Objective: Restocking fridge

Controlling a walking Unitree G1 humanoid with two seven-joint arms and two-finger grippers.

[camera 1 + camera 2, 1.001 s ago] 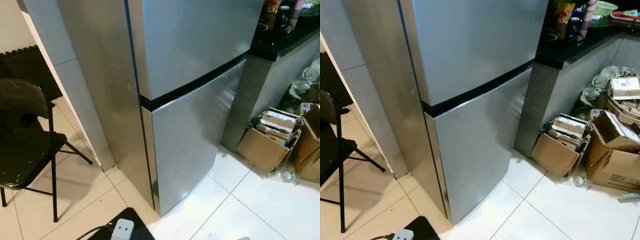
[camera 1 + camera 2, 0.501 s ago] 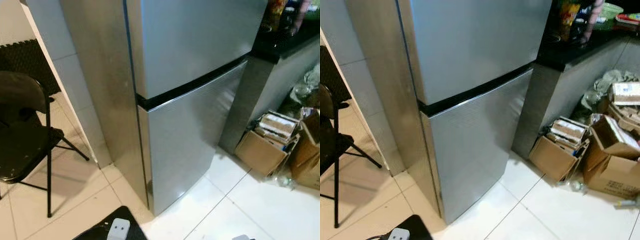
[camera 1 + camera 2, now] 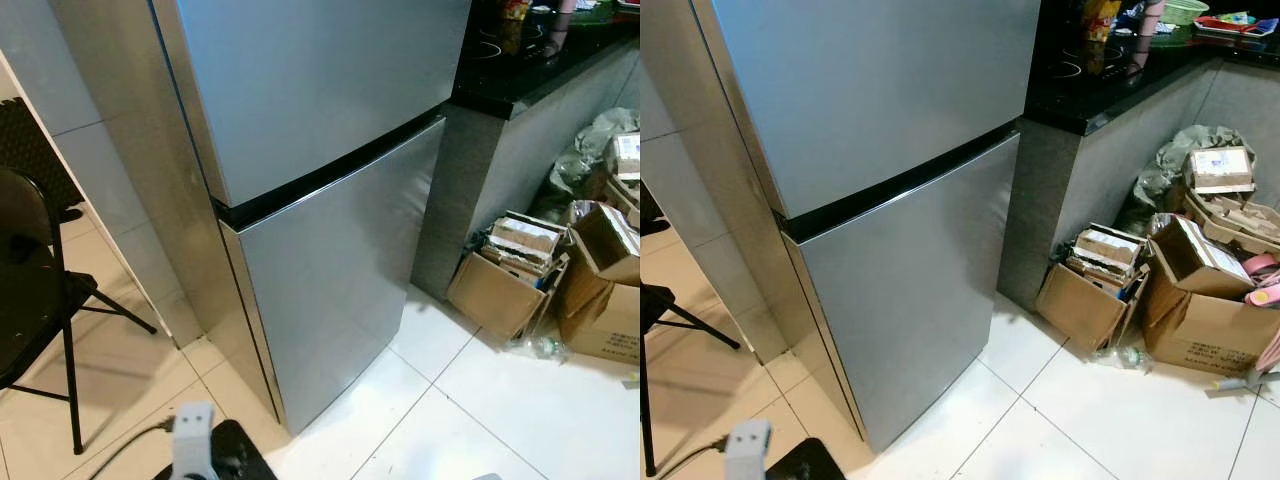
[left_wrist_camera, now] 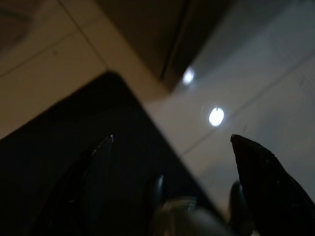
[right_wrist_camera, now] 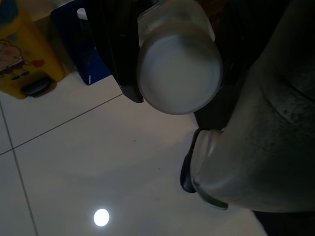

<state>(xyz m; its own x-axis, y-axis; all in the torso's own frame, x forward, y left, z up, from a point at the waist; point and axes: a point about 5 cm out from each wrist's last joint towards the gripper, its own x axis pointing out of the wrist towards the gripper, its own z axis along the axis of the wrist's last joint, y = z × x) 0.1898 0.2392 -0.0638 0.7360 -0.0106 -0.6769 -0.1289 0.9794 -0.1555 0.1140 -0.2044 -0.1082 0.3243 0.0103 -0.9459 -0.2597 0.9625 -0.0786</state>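
The fridge [image 3: 320, 200] is closed; the right gripper [image 5: 147, 59] grips a white bottle [image 5: 178, 69]; the left gripper [image 4: 172, 162] is open; opening the door one-handed may make the bottle slip.

The tall silver two-door fridge [image 3: 320, 200] stands shut. White tiled floor [image 3: 500, 420] before it lies open. A black folding chair [image 3: 35, 290] crowds its left side; brown cardboard boxes [image 3: 1140, 290] crowd the black worktop's [image 3: 1110, 85] foot.
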